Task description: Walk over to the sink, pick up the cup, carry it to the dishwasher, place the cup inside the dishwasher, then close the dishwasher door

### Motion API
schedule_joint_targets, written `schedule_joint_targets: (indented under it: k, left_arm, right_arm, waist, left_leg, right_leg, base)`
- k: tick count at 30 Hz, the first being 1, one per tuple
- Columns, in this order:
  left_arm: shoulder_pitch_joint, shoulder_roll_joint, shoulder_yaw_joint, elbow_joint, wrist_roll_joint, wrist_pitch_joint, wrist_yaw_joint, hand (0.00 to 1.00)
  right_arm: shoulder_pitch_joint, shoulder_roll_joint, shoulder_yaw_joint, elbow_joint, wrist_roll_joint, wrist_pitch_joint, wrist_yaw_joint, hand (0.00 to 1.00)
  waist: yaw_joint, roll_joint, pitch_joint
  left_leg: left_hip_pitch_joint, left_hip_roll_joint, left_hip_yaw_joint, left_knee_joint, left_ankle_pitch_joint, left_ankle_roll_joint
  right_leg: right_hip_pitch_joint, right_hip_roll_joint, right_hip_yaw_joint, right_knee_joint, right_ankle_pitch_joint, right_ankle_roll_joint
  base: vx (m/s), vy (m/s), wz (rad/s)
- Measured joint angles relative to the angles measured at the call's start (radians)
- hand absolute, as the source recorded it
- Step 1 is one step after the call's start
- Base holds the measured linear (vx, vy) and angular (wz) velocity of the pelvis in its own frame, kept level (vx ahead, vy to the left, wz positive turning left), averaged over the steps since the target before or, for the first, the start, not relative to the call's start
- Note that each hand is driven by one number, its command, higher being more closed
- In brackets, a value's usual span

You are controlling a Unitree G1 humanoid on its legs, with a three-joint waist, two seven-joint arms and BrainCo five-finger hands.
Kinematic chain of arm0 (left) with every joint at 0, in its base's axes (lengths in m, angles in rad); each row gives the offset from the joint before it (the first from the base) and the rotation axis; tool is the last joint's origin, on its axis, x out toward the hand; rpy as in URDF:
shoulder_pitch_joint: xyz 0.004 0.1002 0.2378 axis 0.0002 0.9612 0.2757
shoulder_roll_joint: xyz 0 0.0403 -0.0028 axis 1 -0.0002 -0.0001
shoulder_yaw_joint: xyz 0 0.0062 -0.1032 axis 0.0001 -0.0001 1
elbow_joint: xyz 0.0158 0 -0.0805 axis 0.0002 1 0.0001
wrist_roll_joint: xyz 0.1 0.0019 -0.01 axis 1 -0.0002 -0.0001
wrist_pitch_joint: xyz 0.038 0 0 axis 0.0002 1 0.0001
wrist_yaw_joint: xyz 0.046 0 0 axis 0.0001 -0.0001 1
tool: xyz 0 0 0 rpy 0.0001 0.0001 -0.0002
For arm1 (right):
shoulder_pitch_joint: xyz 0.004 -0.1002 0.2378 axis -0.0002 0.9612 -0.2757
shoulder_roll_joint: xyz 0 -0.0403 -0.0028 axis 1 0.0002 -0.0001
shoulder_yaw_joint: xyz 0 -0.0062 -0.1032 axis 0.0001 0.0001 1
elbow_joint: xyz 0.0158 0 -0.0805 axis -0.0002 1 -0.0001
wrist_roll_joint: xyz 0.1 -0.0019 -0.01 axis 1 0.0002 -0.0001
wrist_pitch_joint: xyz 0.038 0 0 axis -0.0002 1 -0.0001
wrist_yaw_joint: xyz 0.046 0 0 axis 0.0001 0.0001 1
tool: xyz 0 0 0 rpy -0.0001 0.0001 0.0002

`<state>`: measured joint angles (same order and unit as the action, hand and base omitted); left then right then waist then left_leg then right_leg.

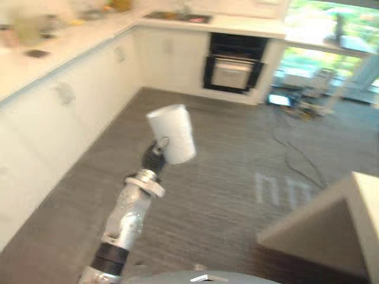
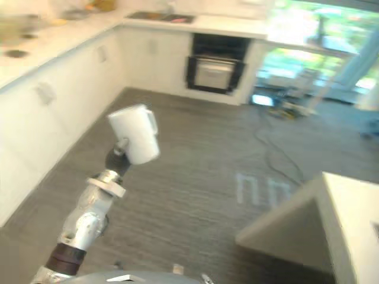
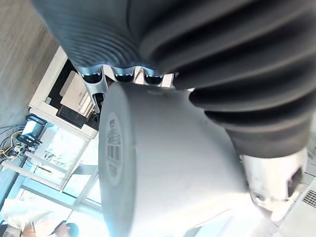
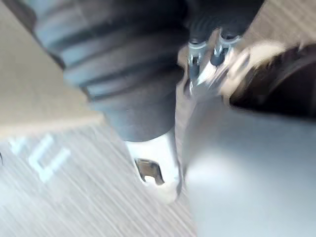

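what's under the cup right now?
The cup is in the air, gripped from below by the left robot hand. Beneath them is grey striped floor. The cup covers most of the fingers holding it, and its inside cannot be seen.

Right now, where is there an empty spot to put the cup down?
The pale counter corner at the lower right looks bare. The long left counter is bare along its near stretch; its far end holds blurry things, so that is crowded. Cables trail on the floor. The left hand grips the cup.
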<state>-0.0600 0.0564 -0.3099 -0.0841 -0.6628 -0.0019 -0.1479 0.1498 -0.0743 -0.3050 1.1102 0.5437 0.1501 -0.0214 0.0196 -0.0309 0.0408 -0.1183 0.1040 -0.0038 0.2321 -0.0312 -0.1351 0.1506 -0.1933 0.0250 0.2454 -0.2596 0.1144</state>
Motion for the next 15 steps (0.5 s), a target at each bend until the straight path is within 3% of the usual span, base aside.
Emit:
schedule_joint_targets:
  k: [3,7,8,12,15]
  left_arm:
    - [-0.004,0.007,0.008,-0.025,0.002,-0.011,-0.003,1.00]
    - [-0.010,0.027,0.043,-0.027,0.001,-0.021,0.027,1.00]
    - [-0.012,0.045,0.045,-0.017,0.001,-0.022,0.042,1.00]
    - [-0.012,0.091,0.099,0.041,0.010,-0.021,0.076,1.00]
    - [-0.012,0.093,0.122,0.056,0.019,-0.021,0.081,1.00]
  right_arm:
    - [-0.057,-0.016,0.092,0.003,-0.002,-0.028,0.006,0.00]
    - [-0.092,-0.023,0.165,0.004,-0.002,-0.039,0.066,0.00]
    - [-0.095,-0.030,0.185,0.006,-0.002,-0.039,0.079,0.00]
    - [-0.094,-0.025,0.224,0.006,0.000,-0.056,0.130,0.00]
    - [-0.078,-0.050,0.224,0.008,0.000,-0.053,0.155,0.00]
  waist:
    - [0.014,0.018,-0.015]
    - [0.018,0.029,-0.035]
    - [0.014,0.019,-0.031]
    - [0.004,-0.007,-0.027]
    - [-0.005,0.012,-0.020]
  left_leg:
    - [0.013,0.028,0.003,-0.087,0.043,-0.012]
    - [0.106,0.076,0.025,-0.305,0.170,-0.015]
    - [0.105,0.088,0.030,-0.319,0.207,-0.025]
    - [0.086,0.088,0.028,-0.320,0.222,-0.036]
    - [0.087,0.089,0.028,-0.320,0.225,-0.036]
  right_leg:
    - [0.011,0.025,-0.030,-0.021,0.039,0.016]
    - [-0.005,0.064,-0.025,-0.053,0.092,0.014]
    - [-0.004,0.074,-0.027,-0.063,0.092,0.014]
    - [-0.002,0.075,-0.038,-0.131,0.096,0.020]
    - [0.000,0.078,-0.044,-0.135,0.090,0.022]
  base:
    - [-0.02,-0.017,0.25]
    - [-0.03,-0.025,-0.06]
    - [-0.04,-0.014,-0.09]
    - [-0.08,-0.021,-0.09]
    - [-0.13,-0.003,0.05]
